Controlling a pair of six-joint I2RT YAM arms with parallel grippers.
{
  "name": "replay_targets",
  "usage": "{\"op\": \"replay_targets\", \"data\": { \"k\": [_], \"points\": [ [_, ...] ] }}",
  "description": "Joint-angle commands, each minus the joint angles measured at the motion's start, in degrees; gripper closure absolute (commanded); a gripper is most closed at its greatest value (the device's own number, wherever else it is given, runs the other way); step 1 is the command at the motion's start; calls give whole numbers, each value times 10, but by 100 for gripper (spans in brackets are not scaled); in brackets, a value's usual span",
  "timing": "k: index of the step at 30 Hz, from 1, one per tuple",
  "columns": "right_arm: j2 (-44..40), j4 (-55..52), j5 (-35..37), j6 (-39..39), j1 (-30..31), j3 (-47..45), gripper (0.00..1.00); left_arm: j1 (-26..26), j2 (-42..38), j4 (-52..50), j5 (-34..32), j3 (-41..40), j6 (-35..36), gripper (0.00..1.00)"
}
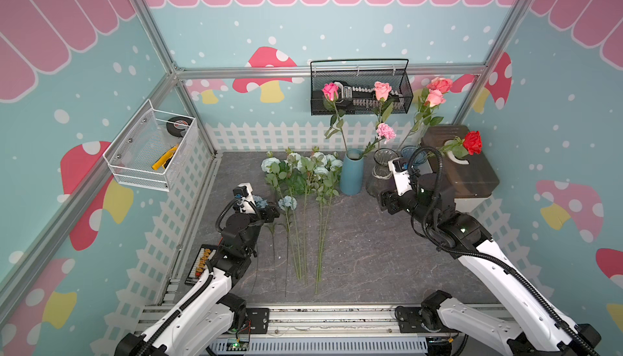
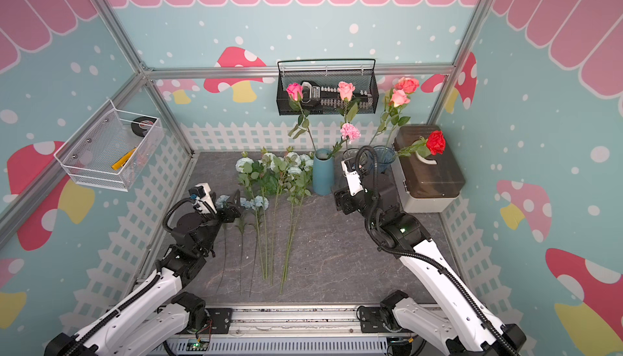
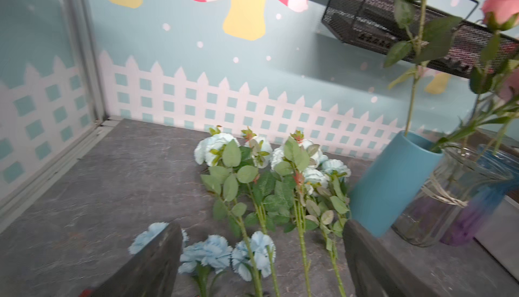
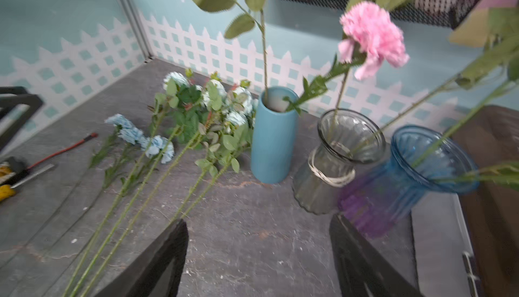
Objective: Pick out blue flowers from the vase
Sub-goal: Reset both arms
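Flowers: pale-blue artificial blooms on long green stems are lying flat just beside tall blue ceramic cylinder vase — none showing inside.
L claw: gaping wide, empty, hovering over the blooms' far side from vase.
R claw: gaping wide, empty, hanging near vase.
Risk: R arm could brush vase — tall pink rose making it top-heavy, so it'd prob tip.

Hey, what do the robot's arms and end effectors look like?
Both arms have white link shells, left arm and right arm, with black joint housings. A black corrugated cable loops along each. A green light glows on a right-arm joint. The left end effector and right end effector have flat, dark fingers.
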Motion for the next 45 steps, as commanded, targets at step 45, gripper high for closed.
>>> {"op": "replay_targets", "data": {
  "k": [45],
  "points": [
    [300,737,163,-58,-248,-388,1,113,412,423,-95,-59,119,2]
  ]
}}
